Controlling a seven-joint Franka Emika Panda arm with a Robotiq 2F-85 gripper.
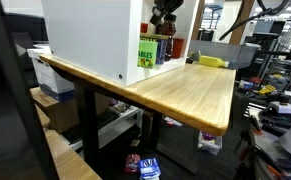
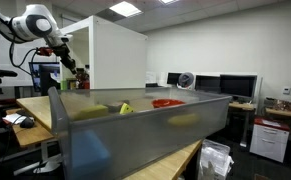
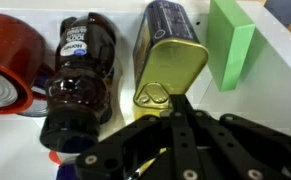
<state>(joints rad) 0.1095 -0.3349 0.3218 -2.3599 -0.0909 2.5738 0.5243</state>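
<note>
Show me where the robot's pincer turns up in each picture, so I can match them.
In an exterior view: the pincer hangs at top centre, above a bottle inside the white box.
In an exterior view: the pincer is far left, at the arm's end, before the white box.
Wrist view: the pincer rises from the bottom edge, tips over the gold-topped tin.
Shared landmark: the white box; the wrist view's white backdrop is probably its wall.

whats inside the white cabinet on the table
In the wrist view: a red mug, dark bottle, gold-topped tin and green box. The gripper covers whatever lies nearer.
</note>
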